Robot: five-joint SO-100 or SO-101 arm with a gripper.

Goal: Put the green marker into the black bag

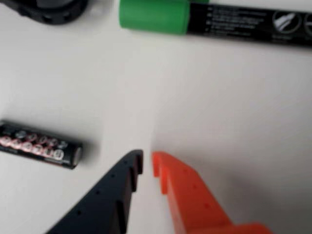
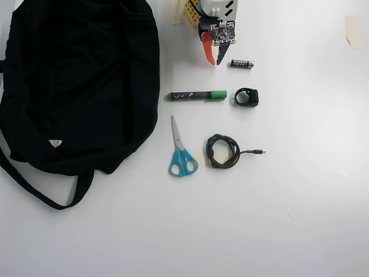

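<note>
The green marker [image 2: 196, 95] lies flat on the white table, black barrel to the left and green cap to the right, just right of the black bag [image 2: 81, 81]. That bag fills the left of the overhead view, with a strap trailing at its lower left. My gripper [image 2: 215, 62] is down at the table top a little beyond the marker's cap end, its orange and black fingers nearly touching and nothing between them. In the wrist view the marker [image 1: 214, 17] crosses the top edge, ahead of the gripper [image 1: 146, 157].
A short black battery [image 2: 242, 64] [image 1: 39, 145] lies beside the gripper. A black ring-shaped piece [image 2: 247, 97] sits right of the marker's cap. Blue-handled scissors [image 2: 181, 156] and a coiled black cable [image 2: 223, 151] lie below the marker. A strip of tape [image 2: 351, 29] is at the far right.
</note>
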